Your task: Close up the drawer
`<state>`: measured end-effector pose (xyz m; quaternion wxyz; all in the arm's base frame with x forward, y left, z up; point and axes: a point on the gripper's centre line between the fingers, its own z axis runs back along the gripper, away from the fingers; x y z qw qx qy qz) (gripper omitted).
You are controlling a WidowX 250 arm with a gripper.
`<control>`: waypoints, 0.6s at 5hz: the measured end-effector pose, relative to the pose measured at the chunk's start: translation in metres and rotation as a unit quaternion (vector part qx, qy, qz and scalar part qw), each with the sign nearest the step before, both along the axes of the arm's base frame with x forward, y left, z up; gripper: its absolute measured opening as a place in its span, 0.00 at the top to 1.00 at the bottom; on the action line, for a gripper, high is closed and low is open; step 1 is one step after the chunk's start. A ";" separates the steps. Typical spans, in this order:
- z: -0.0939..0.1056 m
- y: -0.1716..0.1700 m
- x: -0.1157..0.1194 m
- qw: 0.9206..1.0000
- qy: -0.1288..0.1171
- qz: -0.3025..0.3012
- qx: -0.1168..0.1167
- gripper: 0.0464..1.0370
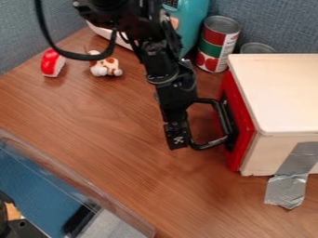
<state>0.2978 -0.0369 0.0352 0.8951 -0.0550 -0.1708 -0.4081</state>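
My gripper [229, 135] is at the right of centre, turned toward the drawer, its two curved black fingers brought together at their tips. The tips are at the outer end of the drawer's dark handle, well out from its red front [243, 128]; whether they touch it I cannot tell. That front sits against the left side of the cream-white drawer box [282, 93], with no clear gap between them. Part of the handle is hidden behind the black fingers.
Grey tape [288, 183] holds the box's near side to the wooden table [93, 130]. Behind stand a red-and-green can [217, 44], another can [256, 48] and a teal object [194, 21]. A spotted toy [105, 67] and a red-and-white toy [52, 63] lie upper left.
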 end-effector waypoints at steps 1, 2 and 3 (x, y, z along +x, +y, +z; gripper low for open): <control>-0.013 -0.005 0.012 1.000 0.008 0.002 -0.004 0.04; -0.024 -0.005 0.018 1.000 0.018 0.003 -0.005 0.04; -0.023 -0.011 0.018 0.999 0.021 0.005 -0.024 0.04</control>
